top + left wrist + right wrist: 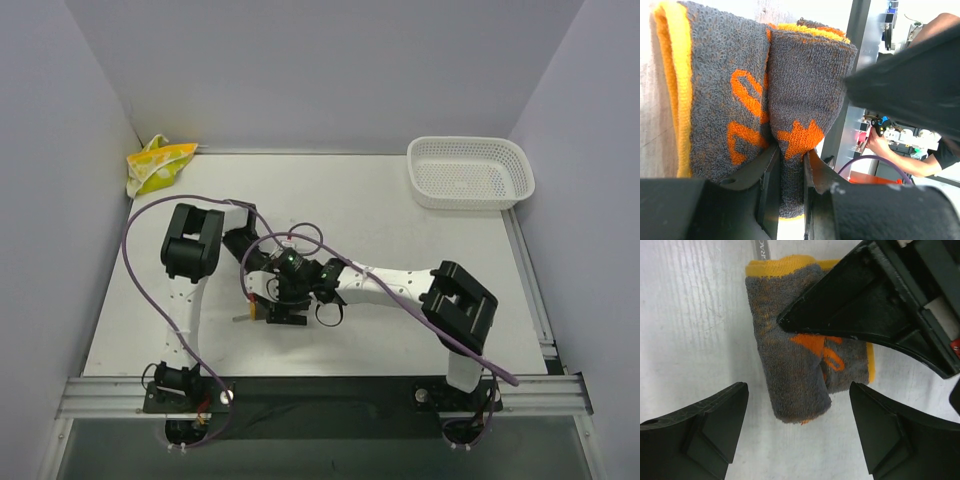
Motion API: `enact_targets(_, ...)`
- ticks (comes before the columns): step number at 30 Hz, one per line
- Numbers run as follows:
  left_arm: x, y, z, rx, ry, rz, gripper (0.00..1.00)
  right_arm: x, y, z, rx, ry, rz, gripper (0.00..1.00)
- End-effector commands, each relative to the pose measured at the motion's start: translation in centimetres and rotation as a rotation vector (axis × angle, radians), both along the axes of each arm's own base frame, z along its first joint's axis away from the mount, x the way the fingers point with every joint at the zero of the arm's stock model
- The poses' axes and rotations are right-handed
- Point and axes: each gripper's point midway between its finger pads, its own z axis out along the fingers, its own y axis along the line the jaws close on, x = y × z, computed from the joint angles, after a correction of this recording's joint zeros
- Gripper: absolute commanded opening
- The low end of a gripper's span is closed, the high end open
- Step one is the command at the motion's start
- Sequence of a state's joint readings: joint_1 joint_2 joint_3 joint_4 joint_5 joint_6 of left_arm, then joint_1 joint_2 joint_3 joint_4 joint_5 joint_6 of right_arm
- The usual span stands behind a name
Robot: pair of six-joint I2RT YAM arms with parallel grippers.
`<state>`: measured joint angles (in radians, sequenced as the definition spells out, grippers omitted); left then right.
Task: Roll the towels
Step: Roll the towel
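Ok, grey towel sits partly rolled mid table, long axis pointing straight away from right gripper, whose jaws stand spread either side, not touching. Left gripper clamps a fold of it. Yellow towel crumpled, far-left corner.
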<state>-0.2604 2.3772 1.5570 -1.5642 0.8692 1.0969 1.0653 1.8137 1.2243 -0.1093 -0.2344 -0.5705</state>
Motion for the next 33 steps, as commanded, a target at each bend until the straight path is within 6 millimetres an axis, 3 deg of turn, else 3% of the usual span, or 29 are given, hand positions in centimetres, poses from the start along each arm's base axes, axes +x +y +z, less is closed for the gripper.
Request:
enact_targets(1, 1.1, 1.7, -2.6, 0.001, -0.094, -0.110, 0.18, 0.8, 1.3, -0.9, 0.032, -0.098, 0.068, 0.82)
enact_targets(3, 1.4, 1.6, -2.6, 0.000, -0.102, -0.105, 0.18, 0.6, 1.2, -2.5, 0.005, -0.082, 0.083, 0.77)
enact_targets(6, 1.7, 1.4, -2.6, -0.004, -0.124, -0.095, 0.18, -0.3, 1.1, -4.0, -0.013, -0.015, 0.079, 0.59)
enact_targets(9, 1.9, 1.4, -2.6, -0.006, -0.142, -0.092, 0.18, -1.1, 1.0, -5.1, -0.016, 0.057, 0.052, 0.37)
enact_targets(10, 2.2, 1.4, -2.4, -0.008, -0.160, -0.083, 0.18, -1.3, 0.7, -5.3, -0.017, 0.085, 0.031, 0.24)
enact_targets(13, 3.0, 1.5, -2.2, -0.022, -0.217, -0.028, 0.26, -3.2, -0.7, -5.9, -0.059, 0.197, -0.004, 0.00)
enact_targets(18, 5.0, 1.8, 0.3, -0.097, -0.279, 0.118, 0.43, -5.4, -2.3, -6.2, -0.095, 0.413, -0.072, 0.00)
enact_targets(23, 7.5, 3.1, 5.5, -0.215, -0.397, 0.301, 0.51, -6.4, -4.1, -7.3, -0.154, 0.573, -0.133, 0.00)
enact_targets(26, 9.2, 6.5, 8.8, -0.260, -0.511, 0.460, 0.52, -6.2, -4.3, -7.7, -0.153, 0.693, -0.183, 0.00)
enact_targets(31, 8.2, 9.3, 13.1, -0.305, -0.691, 0.563, 0.52, -5.8, -4.2, -8.3, -0.159, 0.857, -0.227, 0.00)
enact_targets(33, 6.2, 9.2, 12.4, -0.283, -0.739, 0.511, 0.52, -5.8, -4.2, -8.2, -0.173, 0.911, -0.239, 0.00)
